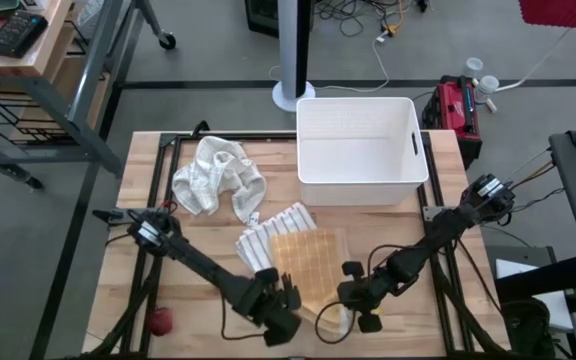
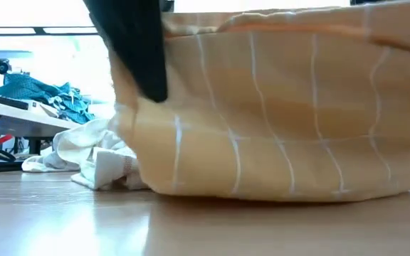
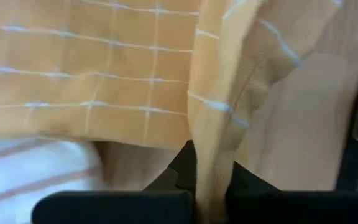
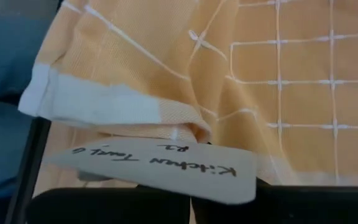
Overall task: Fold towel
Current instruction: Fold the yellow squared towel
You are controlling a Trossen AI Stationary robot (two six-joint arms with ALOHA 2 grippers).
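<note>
High view: orange towel (image 1: 308, 262) on the tabletop (image 1: 148, 290), near corners pinched.
Left gripper (image 1: 286, 300) and right gripper (image 1: 353, 298) clamp its hem; soft, light cloth, best held by corners.

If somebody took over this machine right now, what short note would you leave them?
Left gripper: shut on the near left edge of the orange checked kitchen towel.
Right gripper: shut on the towel's near right edge, by its handwritten paper tag.
Towel lies partly over a white striped cloth; a crumpled white cloth and the white plastic bin sit behind.
Done: both near corners gripped.
Left: the fold itself.
</note>
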